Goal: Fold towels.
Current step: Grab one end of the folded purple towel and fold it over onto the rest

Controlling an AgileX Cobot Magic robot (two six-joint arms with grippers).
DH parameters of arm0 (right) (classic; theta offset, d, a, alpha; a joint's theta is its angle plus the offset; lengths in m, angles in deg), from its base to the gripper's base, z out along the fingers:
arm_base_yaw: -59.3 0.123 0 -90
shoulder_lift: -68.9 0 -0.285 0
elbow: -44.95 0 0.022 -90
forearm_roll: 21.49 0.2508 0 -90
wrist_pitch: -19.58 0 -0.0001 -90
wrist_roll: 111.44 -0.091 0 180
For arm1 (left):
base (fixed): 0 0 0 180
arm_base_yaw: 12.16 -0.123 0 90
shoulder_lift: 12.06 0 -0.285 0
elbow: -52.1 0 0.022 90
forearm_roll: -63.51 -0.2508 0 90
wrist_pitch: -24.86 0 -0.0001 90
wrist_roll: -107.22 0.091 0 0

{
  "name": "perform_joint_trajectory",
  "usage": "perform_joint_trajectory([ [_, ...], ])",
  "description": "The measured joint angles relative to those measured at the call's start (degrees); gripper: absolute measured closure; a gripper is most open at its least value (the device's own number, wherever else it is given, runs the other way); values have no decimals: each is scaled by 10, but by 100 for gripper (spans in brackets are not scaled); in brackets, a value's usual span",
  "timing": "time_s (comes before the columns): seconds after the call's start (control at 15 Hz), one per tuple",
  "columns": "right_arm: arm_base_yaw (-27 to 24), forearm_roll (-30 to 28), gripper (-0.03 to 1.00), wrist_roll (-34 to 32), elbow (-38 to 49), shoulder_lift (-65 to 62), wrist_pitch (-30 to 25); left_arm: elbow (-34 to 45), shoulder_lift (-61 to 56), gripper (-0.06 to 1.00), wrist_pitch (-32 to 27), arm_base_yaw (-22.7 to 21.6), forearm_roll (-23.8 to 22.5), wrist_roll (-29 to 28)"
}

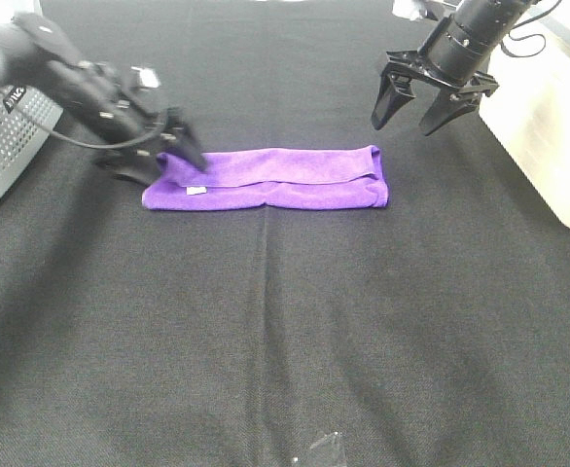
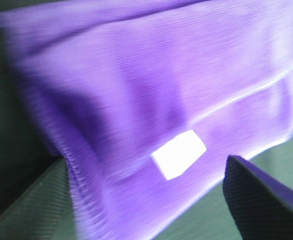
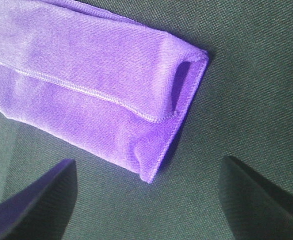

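Left pincer [image 1: 163, 163] was spread open, fingers [image 2: 261, 200] straddling the left end of the purple towel [image 1: 275, 177], close to its white tag [image 1: 196, 191]. Towel lay folded into a long strip on the black counter [image 1: 285, 341]. Right pincer [image 1: 404, 126] hung open just behind the towel's right end, not touching.

The towel [image 1: 285, 175] is bright purple with matching stitching. The tag [image 1: 196, 191] beside the black left gripper [image 1: 173, 167] is white. The table cover [image 1: 285, 341] is a black weave.
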Motion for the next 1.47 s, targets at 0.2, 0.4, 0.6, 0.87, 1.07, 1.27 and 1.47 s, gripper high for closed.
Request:
perform_joint_trajectory([
  [0.2, 0, 0, 22, -3, 0, 0, 0, 0, 5, 21, 1, 18, 18, -2],
  [0.4, 0, 0, 22, -5, 0, 0, 0, 0, 6, 38, 4, 20, 8, -2],
  [0.6, 0, 0, 22, -15, 0, -3, 0, 0, 14, 88, 6, 20, -11, -2],
  [0.87, 0, -5, 22, -25, 0, -12, -1, -4, -2, 89, 1, 25, -73, -1],
  [1.07, 0, -20, 22, -35, 0, -20, -2, -23, -25, 89, -3, 25, -135, -2],
  [1.27, 0, -53, 22, -35, 0, -60, -2, -42, -52, 89, -5, 26, -116, 0],
  [1.47, 0, -80, 22, -37, 0, -84, -3, -70, -52, 89, -7, 48, -95, 22],
])
